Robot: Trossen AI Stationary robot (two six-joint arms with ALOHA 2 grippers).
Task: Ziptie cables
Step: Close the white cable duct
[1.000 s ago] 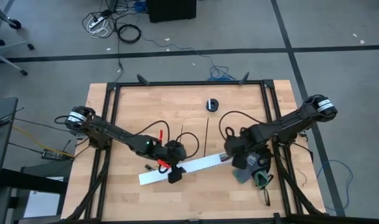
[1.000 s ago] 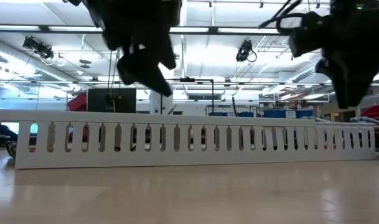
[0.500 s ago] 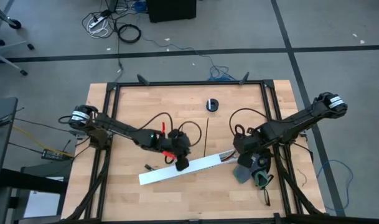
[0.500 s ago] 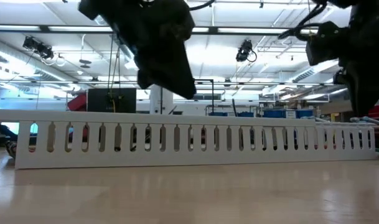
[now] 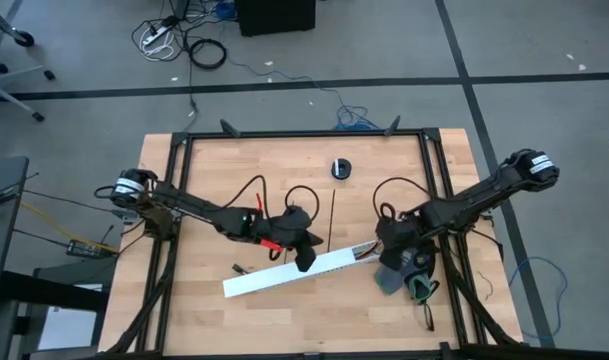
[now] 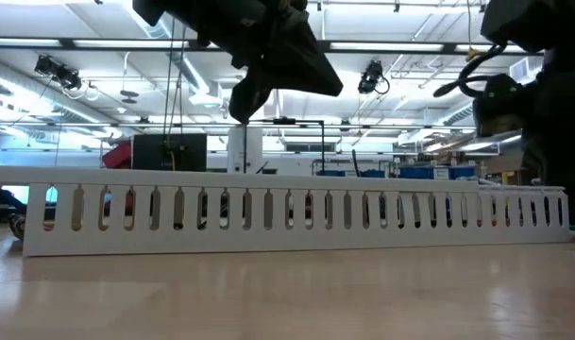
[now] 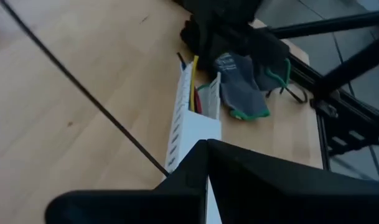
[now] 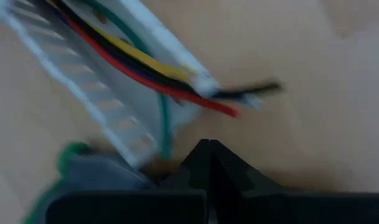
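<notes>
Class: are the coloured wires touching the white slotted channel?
Touching. The right wrist view shows the coloured wires lying inside the white slotted channel, ends poking out.

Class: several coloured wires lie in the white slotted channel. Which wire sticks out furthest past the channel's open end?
The black wire. Its tip reaches well beyond the end of the channel, while the yellow wire stops about at the channel's end.

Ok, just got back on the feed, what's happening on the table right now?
Both hands are shut and holding nothing. The left hand hovers over the middle of the white slotted channel, which lies slantwise on the table. The right hand sits at the channel's right end, where the coloured wires stick out. A thin black ziptie lies untouched on the table behind the channel.
</notes>
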